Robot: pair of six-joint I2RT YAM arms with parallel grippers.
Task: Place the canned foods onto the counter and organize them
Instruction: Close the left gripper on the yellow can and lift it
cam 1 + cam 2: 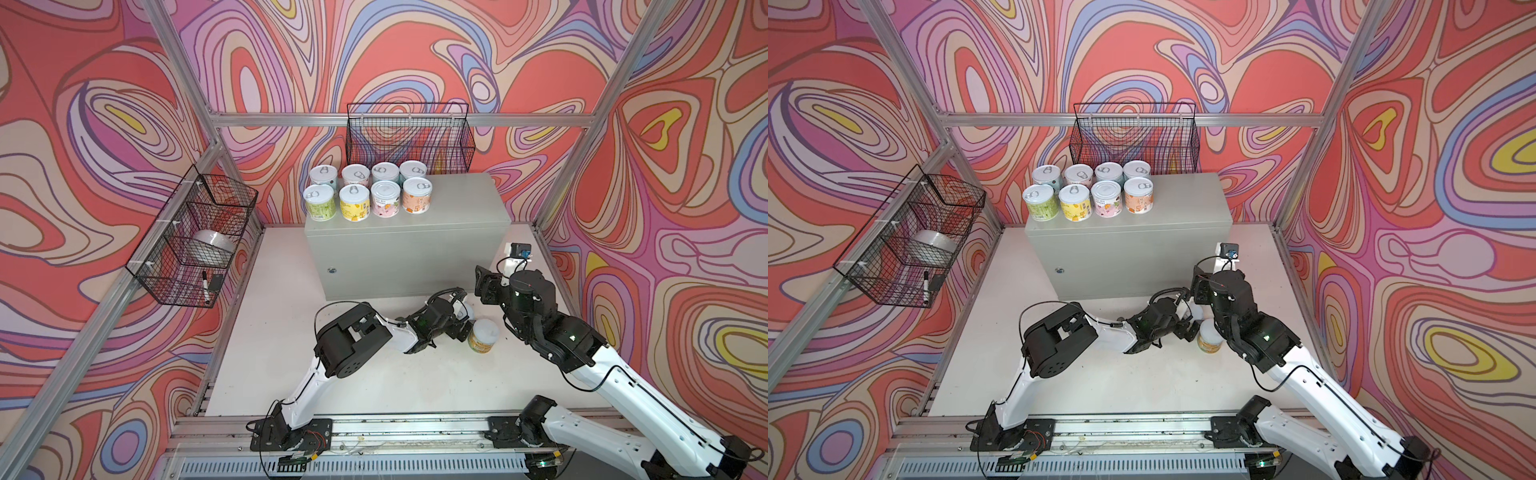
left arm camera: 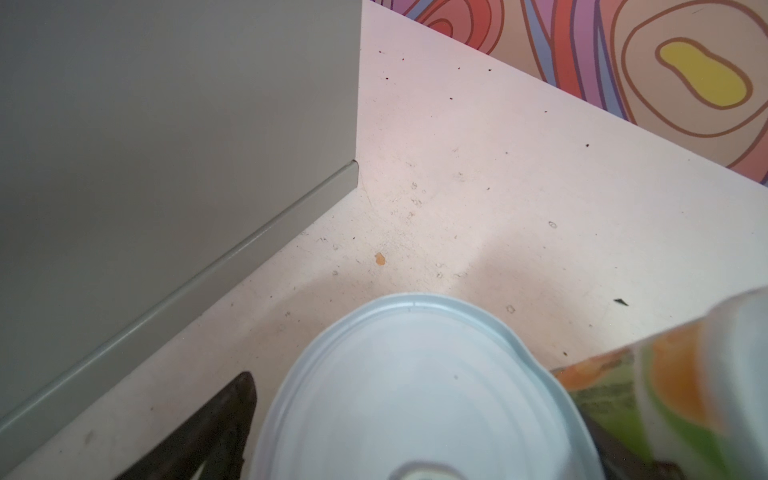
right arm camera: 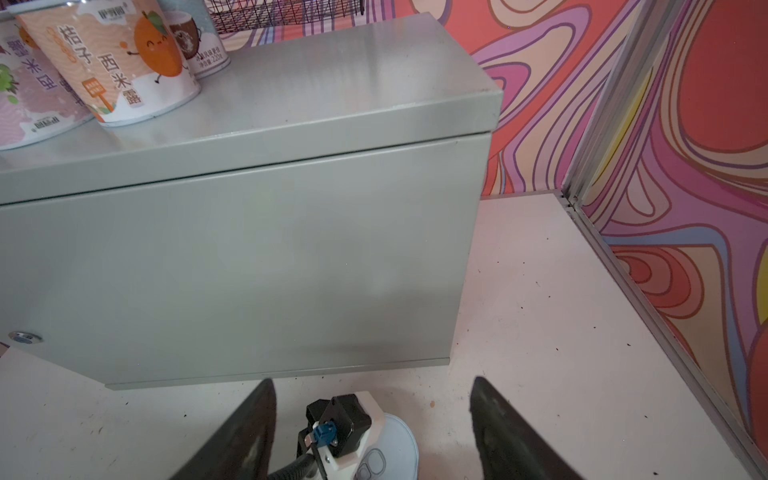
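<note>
Eight canned foods (image 1: 361,193) stand in two rows of four on the left half of the grey counter (image 1: 457,199) in both top views. Two more sit on the white table (image 1: 332,374) before its right end: a green-and-orange can (image 1: 483,336) standing in the open, and a second can (image 1: 468,310) largely hidden by the left gripper (image 1: 462,314), whose jaws straddle it. The right gripper (image 1: 481,285) hangs just beyond them, near the counter's front. The left wrist view shows the second can's pale lid (image 2: 415,395) between widely spread, unclenched jaws. One dark finger (image 2: 208,428) lies just beside its rim, though contact cannot be told, and the green-and-orange can (image 2: 685,395) is close alongside. The right wrist view shows the right gripper (image 3: 374,380) released, nothing between its fingers. It faces the counter's front (image 3: 249,257) and round lock (image 3: 25,336), with an orange-labelled can (image 3: 112,62) on top.
</note>
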